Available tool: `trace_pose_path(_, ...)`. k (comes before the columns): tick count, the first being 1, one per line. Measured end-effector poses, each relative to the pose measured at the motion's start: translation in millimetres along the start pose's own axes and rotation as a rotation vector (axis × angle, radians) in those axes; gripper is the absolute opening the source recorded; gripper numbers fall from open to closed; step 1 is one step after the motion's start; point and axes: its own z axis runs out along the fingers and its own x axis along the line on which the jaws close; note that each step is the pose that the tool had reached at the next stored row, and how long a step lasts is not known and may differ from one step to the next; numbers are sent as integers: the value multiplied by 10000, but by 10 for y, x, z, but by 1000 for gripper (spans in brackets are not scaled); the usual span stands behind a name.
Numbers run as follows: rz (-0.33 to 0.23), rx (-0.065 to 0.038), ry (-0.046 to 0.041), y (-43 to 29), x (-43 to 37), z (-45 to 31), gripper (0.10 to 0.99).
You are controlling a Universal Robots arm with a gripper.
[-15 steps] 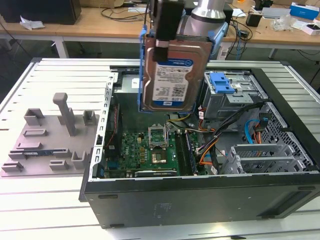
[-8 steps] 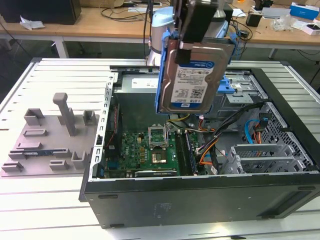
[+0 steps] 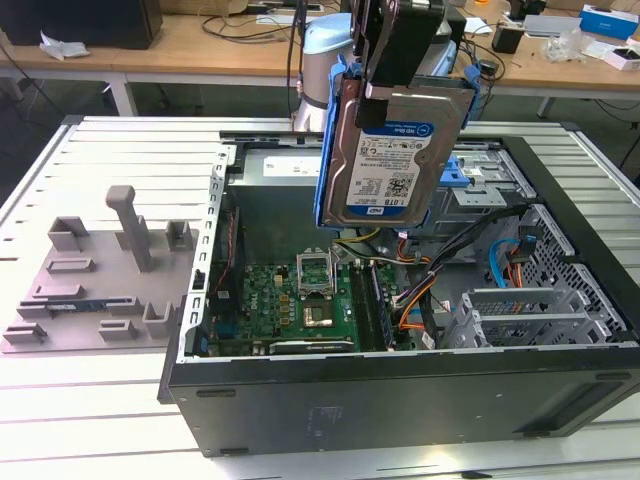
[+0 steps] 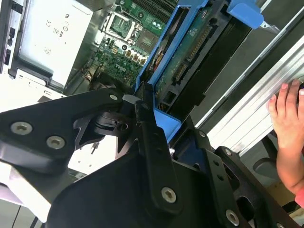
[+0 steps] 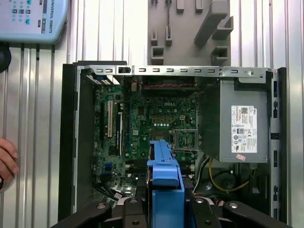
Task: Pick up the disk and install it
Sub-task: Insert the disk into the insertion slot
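Hanging over open PC case (image 3: 400, 385), gripper (image 3: 383, 95) clenched on disk (image 3: 442, 112), white-blue label (image 3: 388, 168) w/ barcode outward

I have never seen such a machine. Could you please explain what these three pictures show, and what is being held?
One robot arm works over an open black computer case that lies on a slatted metal table. The exterior view is taken from off the arm; both wrist views come from cameras on the arm. Its black end effector is shut on the disk, a flat silver hard drive in a bright blue plastic bracket, held nearly upright above the case's green circuit board. Beside the case lies a grey plate with pegs. A person's hand is on the table.
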Motion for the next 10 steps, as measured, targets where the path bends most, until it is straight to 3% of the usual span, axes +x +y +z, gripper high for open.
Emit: trace_pose_path(10,-5,1,0,0,0,0,365)
